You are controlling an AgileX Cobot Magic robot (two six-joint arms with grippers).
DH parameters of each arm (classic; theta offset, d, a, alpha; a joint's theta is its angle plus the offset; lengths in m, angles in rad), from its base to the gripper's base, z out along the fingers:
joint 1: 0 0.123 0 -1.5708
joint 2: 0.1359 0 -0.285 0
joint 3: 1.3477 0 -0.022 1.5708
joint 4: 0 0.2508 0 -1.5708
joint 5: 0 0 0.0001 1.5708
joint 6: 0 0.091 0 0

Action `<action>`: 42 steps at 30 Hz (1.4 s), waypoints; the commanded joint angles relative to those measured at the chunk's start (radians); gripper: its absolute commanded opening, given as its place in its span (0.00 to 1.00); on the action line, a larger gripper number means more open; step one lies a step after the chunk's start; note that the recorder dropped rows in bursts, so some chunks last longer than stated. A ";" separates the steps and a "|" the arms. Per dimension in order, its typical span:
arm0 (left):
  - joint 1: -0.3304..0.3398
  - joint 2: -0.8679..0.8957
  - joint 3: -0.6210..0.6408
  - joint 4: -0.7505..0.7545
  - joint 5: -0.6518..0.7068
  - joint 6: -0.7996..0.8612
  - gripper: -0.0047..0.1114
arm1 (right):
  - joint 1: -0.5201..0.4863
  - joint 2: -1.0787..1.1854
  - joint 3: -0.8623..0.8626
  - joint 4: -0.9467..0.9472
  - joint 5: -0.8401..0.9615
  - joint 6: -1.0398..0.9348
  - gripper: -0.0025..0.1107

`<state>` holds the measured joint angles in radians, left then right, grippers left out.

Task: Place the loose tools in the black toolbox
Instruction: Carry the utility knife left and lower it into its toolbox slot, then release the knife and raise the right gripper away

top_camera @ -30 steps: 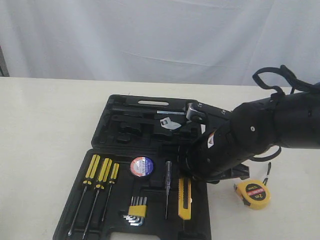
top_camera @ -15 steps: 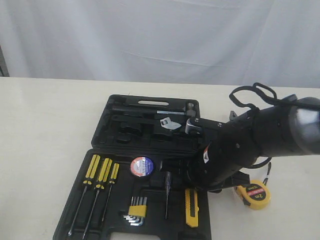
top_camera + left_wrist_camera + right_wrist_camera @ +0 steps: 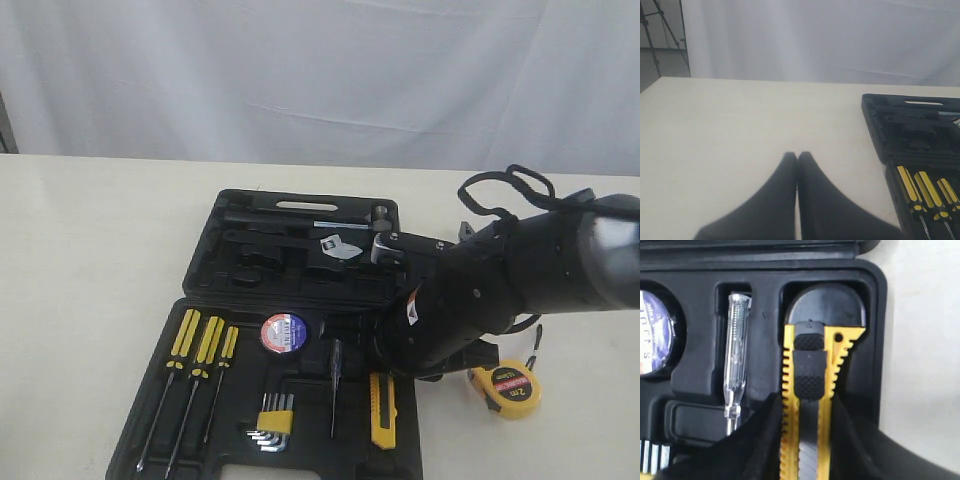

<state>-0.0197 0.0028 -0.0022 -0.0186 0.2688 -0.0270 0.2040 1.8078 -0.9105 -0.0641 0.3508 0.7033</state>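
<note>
The black toolbox [image 3: 300, 206] lies open on the table. My right gripper [image 3: 806, 405] is shut on the yellow-black utility knife [image 3: 810, 375], one finger pressed to each of its sides. The knife [image 3: 383, 411] is over the recess at the tray's right end [image 3: 875, 300]. The tape roll [image 3: 284, 333] sits in its round recess [image 3: 652, 335]. On the table right of the case lies the round yellow tape measure [image 3: 508, 388]. My left gripper [image 3: 798, 155] is shut on nothing above bare table, left of the case [image 3: 900, 135]. The orange-handled pliers are out of view.
Three yellow-handled screwdrivers [image 3: 200, 345], a hex key set [image 3: 272, 418] and a clear-handled tester screwdriver [image 3: 736, 365] lie in the tray. The right arm [image 3: 500, 285] covers the case's right side. A white curtain hangs behind the table.
The right arm has shifted right and toward the table's front, carrying the utility knife to the tray's right end. Over the last half second it barely moved.
</note>
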 commanded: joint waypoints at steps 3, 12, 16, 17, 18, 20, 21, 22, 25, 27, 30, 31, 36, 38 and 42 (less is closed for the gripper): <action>-0.002 -0.003 0.002 -0.002 0.001 0.000 0.04 | 0.000 0.001 0.003 -0.017 -0.002 -0.019 0.02; -0.002 -0.003 0.002 -0.002 0.001 0.000 0.04 | 0.000 0.001 0.003 -0.012 0.004 -0.039 0.44; -0.002 -0.003 0.002 -0.002 0.001 0.000 0.04 | 0.000 0.001 0.003 0.023 0.004 -0.037 0.62; -0.002 -0.003 0.002 -0.002 0.001 0.000 0.04 | 0.000 0.001 0.003 0.036 0.002 -0.037 0.64; -0.002 -0.003 0.002 -0.002 0.001 0.000 0.04 | 0.000 0.001 0.003 0.040 0.002 -0.037 0.64; -0.002 -0.003 0.002 -0.002 0.001 0.000 0.04 | 0.000 0.000 0.003 0.040 -0.003 -0.037 0.63; -0.002 -0.003 0.002 -0.002 0.001 0.000 0.04 | 0.000 0.000 0.003 0.040 -0.005 -0.039 0.63; -0.002 -0.003 0.002 -0.002 0.001 0.000 0.04 | 0.000 -0.003 0.003 0.040 -0.005 -0.039 0.63; -0.002 -0.003 0.002 -0.002 0.001 0.000 0.04 | 0.000 -0.013 -0.012 0.037 0.002 -0.049 0.63; -0.002 -0.003 0.002 -0.002 0.001 0.000 0.04 | 0.000 -0.041 -0.034 0.037 0.031 -0.062 0.55; -0.002 -0.003 0.002 -0.002 0.001 0.000 0.04 | 0.002 -0.090 -0.048 0.037 0.071 -0.128 0.17; -0.002 -0.003 0.002 -0.002 0.001 0.000 0.04 | 0.002 -0.095 -0.048 0.037 0.088 -0.160 0.04; -0.002 -0.003 0.002 -0.002 0.001 0.000 0.04 | 0.002 -0.073 -0.048 0.037 0.146 -0.259 0.02; -0.002 -0.003 0.002 -0.002 0.001 0.000 0.04 | 0.002 -0.060 -0.048 0.037 0.146 -0.273 0.02; -0.002 -0.003 0.002 -0.002 0.001 0.000 0.04 | 0.002 0.002 -0.048 0.029 0.143 -0.281 0.02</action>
<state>-0.0197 0.0028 -0.0022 -0.0186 0.2688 -0.0270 0.2078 1.7836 -0.9568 -0.0228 0.4931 0.4362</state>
